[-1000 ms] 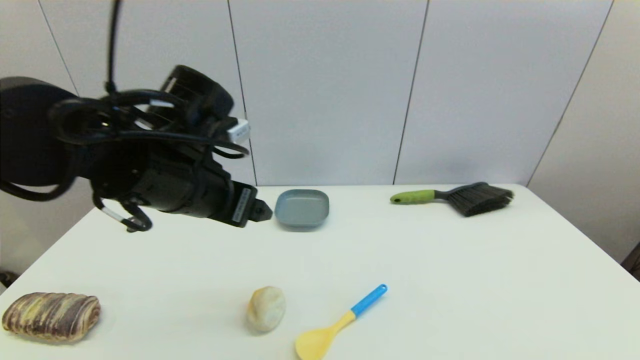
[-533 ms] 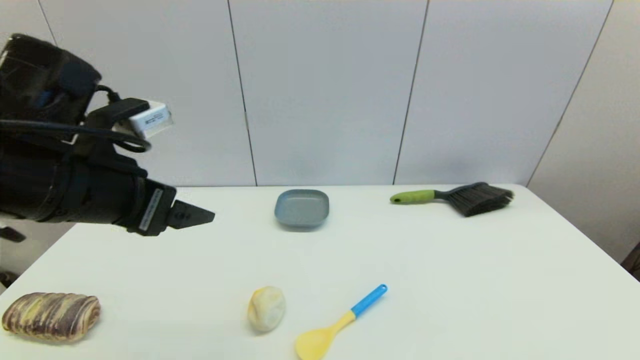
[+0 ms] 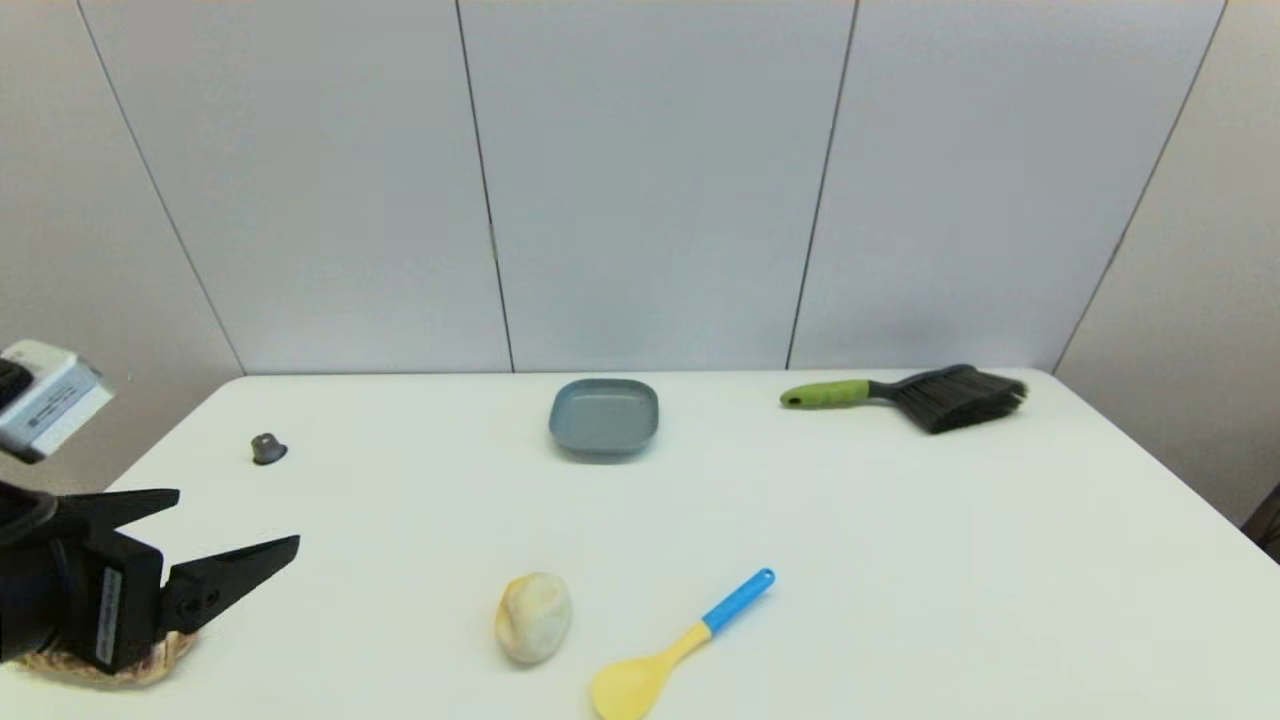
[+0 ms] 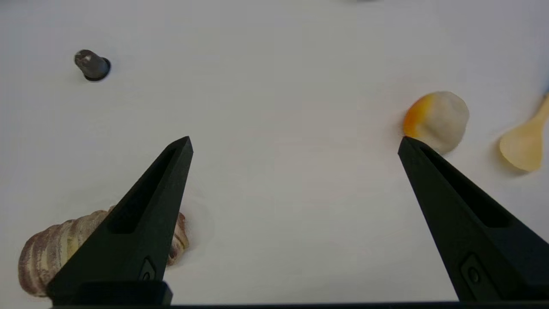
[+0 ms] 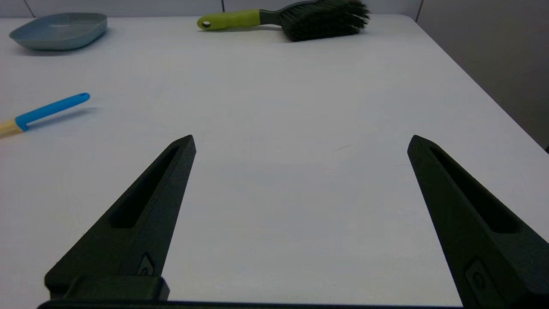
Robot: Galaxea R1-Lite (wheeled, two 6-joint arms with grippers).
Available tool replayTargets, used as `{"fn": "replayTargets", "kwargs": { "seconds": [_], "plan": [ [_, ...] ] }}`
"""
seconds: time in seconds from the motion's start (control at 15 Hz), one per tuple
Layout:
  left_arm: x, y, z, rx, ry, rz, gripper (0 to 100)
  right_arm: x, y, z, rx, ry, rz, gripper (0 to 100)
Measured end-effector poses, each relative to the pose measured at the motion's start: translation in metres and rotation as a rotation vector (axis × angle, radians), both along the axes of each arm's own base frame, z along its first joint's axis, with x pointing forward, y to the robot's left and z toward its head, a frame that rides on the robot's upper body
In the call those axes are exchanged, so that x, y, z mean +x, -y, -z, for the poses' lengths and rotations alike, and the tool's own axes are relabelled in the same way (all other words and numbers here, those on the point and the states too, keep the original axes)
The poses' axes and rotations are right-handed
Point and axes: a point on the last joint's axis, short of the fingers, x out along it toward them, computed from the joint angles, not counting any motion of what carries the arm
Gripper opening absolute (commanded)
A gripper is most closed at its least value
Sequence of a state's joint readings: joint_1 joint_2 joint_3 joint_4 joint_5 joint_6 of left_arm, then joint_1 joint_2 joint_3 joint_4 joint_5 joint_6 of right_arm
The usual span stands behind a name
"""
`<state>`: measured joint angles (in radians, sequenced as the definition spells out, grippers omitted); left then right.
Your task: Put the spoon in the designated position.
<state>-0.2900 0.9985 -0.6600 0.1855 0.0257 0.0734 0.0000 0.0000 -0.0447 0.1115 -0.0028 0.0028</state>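
White table [image 3: 900,560] lies bare around the spoon [image 3: 680,645] by its near edge; my left gripper [image 3: 235,520] hangs spread and unloaded at the left edge, my right gripper [image 5: 300,143] likewise spread.

Head camera overlooks table [image 3: 900,560]; wrist cameras, seemingly low, share it.

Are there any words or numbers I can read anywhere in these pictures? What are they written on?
Nothing can be read.
White sticker on the side of the left claw: has marks, too small and blurred to read.
White tag on the left arm above that claw: faint lines, too blurred to read.
Spoon, brush, grey dish: no writing shows.
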Motion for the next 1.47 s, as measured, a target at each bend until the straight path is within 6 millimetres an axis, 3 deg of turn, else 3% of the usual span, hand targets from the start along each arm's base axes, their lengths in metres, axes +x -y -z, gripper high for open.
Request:
{"fn": "replayTargets", "kwargs": {
  "seconds": [0.47,0.73,1.07,1.47],
  "plan": [
    [-0.063,-0.027,0.054,-0.034,0.13,-0.166,100,0.0,0.0,0.0,-0.001,0.0,0.001,100],
    [-0.093,-0.032,0.087,-0.039,0.175,-0.22,100,0.0,0.0,0.0,0.0,0.0,0.0,100],
    [-0.116,-0.033,0.125,-0.01,0.255,-0.213,100,0.0,0.0,0.0,0.0,0.0,0.0,100],
    [-0.132,-0.033,0.136,-0.047,0.446,-0.226,100,0.0,0.0,0.0,0.0,0.0,0.0,100]
  ]
}}
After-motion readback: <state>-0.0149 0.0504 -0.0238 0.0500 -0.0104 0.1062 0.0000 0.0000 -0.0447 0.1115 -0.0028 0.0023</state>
